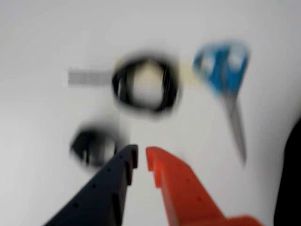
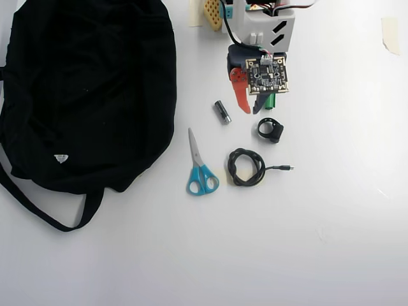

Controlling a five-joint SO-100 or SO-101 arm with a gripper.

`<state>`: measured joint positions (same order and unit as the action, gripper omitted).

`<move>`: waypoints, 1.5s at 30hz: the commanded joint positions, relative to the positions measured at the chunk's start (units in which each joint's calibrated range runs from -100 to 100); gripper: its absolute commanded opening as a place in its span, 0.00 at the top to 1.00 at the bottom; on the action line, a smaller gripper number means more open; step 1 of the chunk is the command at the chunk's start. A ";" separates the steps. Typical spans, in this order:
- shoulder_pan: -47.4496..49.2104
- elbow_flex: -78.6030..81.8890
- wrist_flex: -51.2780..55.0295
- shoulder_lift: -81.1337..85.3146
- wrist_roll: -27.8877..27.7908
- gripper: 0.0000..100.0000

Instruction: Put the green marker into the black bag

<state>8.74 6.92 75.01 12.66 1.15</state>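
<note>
White table (image 2: 331, 223), and your claw (image 2: 249, 109) hangs over the green marker (image 2: 270, 101).
Its fingers are a little apart, holding nothing; the black bag (image 2: 89, 89) waits at upper left.

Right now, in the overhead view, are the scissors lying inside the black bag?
No, the scissors lie on the bare white table, apart from the black bag and to its right.

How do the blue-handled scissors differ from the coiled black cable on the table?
The scissors are straight and rigid, with blue handles and grey metal blades; the coiled cable is all black and wound into a loop. The scissors lie nearer the black bag; the cable lies further from it in the overhead view, with a loose plug end trailing out. Both lie flat on the white table, untouched.
</note>
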 commanded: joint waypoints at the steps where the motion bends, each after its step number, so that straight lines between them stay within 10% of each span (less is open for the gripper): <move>1: 0.68 -2.34 11.38 0.78 0.22 0.98; 45: 2.77 1.17 17.67 0.95 0.27 0.97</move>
<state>11.02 7.23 93.04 12.74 1.10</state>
